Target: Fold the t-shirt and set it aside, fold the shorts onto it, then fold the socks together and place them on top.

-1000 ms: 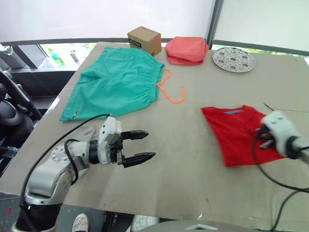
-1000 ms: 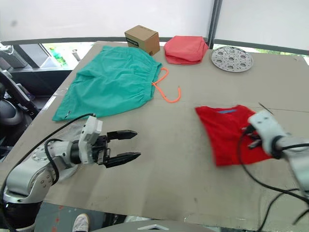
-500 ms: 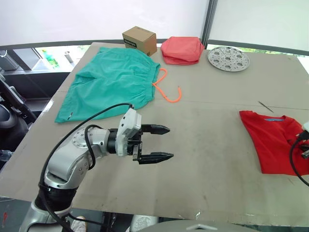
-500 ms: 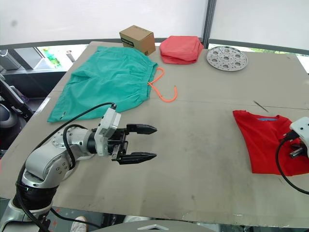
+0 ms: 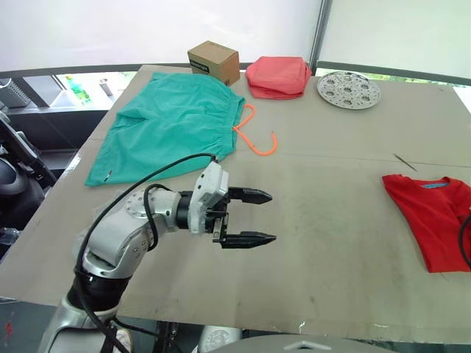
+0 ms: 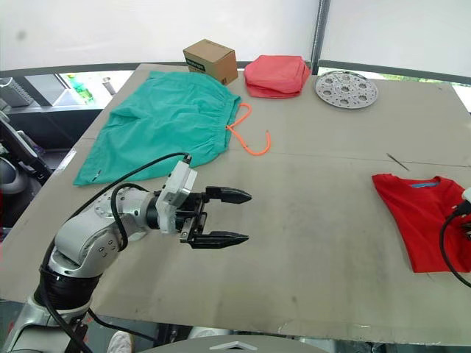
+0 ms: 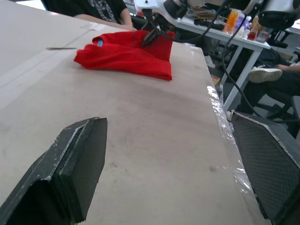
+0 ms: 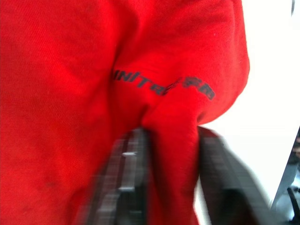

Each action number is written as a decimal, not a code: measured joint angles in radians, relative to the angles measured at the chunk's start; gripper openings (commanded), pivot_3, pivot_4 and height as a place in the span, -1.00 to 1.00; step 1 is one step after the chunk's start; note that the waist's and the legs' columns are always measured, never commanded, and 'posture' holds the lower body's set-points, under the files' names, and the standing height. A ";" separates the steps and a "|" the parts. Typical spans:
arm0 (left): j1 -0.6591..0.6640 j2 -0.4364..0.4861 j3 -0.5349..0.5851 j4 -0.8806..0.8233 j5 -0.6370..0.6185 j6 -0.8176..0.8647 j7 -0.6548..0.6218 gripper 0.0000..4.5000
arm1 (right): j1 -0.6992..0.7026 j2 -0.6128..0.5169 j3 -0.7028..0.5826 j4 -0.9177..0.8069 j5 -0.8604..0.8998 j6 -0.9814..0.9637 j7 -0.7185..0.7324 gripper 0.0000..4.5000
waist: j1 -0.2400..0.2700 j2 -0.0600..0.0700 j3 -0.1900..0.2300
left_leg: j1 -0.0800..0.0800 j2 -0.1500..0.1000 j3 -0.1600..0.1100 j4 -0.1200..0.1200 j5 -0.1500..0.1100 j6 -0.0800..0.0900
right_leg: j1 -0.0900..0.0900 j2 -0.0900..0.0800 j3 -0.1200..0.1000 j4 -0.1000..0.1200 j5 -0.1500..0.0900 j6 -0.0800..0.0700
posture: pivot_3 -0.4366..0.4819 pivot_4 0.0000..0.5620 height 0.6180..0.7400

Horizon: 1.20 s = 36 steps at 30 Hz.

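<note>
My right gripper (image 8: 168, 187) (pinching the folded t-shirt (image 5: 430, 217)) just dragged it aside, left gripper (image 5: 254, 217) wide open, empty, shorts (image 5: 173, 121) next.

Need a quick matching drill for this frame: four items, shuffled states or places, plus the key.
Column 1:
1. t-shirt
2. shorts
3. left claw
4. round metal disc

Column 2:
A. spread flat, orange cord trailing
B. open above bare table
C. far edge, beside the coral cloth stack
D. folded, pinched by the right claw

Pairs: 1-D, 2-A, 3-B, 4-C
</note>
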 measured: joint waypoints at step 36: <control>-0.599 -0.147 -0.070 1.378 0.706 -0.585 0.321 -0.21 | -0.136 0.398 0.130 -0.941 0.556 -0.039 -0.028 1.00 | 0.021 -0.010 0.006 | 0.000 -0.001 -0.013 0.006 -0.002 0.001 | 0.003 0.009 0.006 0.002 0.002 -0.003 | -0.05 -0.47 1.00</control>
